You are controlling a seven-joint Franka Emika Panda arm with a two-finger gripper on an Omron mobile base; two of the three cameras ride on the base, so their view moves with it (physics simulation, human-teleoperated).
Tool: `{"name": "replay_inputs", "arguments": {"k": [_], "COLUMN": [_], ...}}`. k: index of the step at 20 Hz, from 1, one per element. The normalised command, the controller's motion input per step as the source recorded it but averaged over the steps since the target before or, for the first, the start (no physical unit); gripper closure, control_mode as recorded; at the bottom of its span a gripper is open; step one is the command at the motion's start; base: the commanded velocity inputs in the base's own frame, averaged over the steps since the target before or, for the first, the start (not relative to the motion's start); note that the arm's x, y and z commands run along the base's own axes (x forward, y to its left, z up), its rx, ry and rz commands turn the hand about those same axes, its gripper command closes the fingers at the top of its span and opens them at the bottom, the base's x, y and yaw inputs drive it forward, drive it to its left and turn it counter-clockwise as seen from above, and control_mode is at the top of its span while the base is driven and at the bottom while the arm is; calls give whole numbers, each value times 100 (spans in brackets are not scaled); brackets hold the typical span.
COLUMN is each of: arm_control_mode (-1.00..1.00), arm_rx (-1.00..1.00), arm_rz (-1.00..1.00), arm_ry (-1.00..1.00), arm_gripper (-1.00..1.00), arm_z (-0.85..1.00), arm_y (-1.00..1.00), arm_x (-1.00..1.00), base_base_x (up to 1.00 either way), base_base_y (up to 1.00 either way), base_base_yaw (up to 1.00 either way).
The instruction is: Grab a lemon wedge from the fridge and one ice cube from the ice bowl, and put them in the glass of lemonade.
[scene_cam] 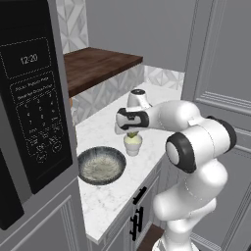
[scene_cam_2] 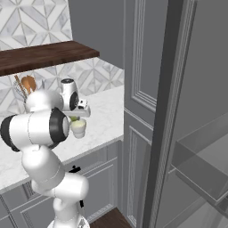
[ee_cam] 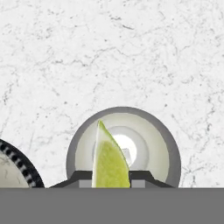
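At the far left of the left base view stands a dark microwave (scene_cam: 32, 93) with a keypad, set into pale cabinetry. Just right of it, on the white marbled table (scene_cam: 108, 196), sits the ice bowl (scene_cam: 102, 165), wide and shallow, its dark rim round a pale speckled inside. Right of the bowl and close beside it, though apart, stands the glass of lemonade (scene_cam: 133, 144), a small whitish tumbler with a yellow-green tint at the top. The tool (scene_cam: 132, 133) hangs directly over the glass, pointing down, at the end of the white arm that reaches in from the lower right. A dark wooden shelf (scene_cam: 95, 66) runs above the table behind them.

In the hand view the tool (ee_cam: 110, 177) is closed on the lemon wedge (ee_cam: 109, 159), a yellow-green slice held upright between the two dark fingertips (ee_cam: 76, 177), its pointed end up. Straight beyond the wedge lies the round mouth of the glass (ee_cam: 148, 140), and the bowl's dark beaded rim (ee_cam: 19, 164) cuts the lower left corner.

In the right base view the glass (scene_cam_2: 79, 128) stands near the table's front edge, under the tool (scene_cam_2: 75, 119). Wooden spoons (scene_cam_2: 26, 84) show behind the arm. To the right rises the tall dark-grey fridge (scene_cam_2: 196, 133), its door open, a pale shelf (scene_cam_2: 200, 173) visible inside.
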Motion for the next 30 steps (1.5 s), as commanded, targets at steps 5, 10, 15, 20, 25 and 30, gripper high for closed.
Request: {"name": "replay_inputs", "arguments": {"k": [5, 10, 15, 20, 25, 30], "arm_control_mode": [-100, -100, -100, -100, -100, -100], "arm_rx": [0, 0, 0, 0, 0, 0], "arm_rz": [0, 0, 0, 0, 0, 0], "arm_ry": [0, -11, 0, 0, 0, 0], "arm_gripper": [100, 100, -100, -100, -100, -100], "arm_z": [-3, -19, 0, 0, 0, 16], "arm_y": [-2, 0, 0, 0, 0, 0], "arm_x": [14, 0, 0, 0, 0, 0], "base_base_x": [0, 0, 0, 0, 0, 0], "base_base_y": [0, 0, 0, 0, 0, 0], "base_base_yaw": [0, 0, 0, 0, 0, 0]}}
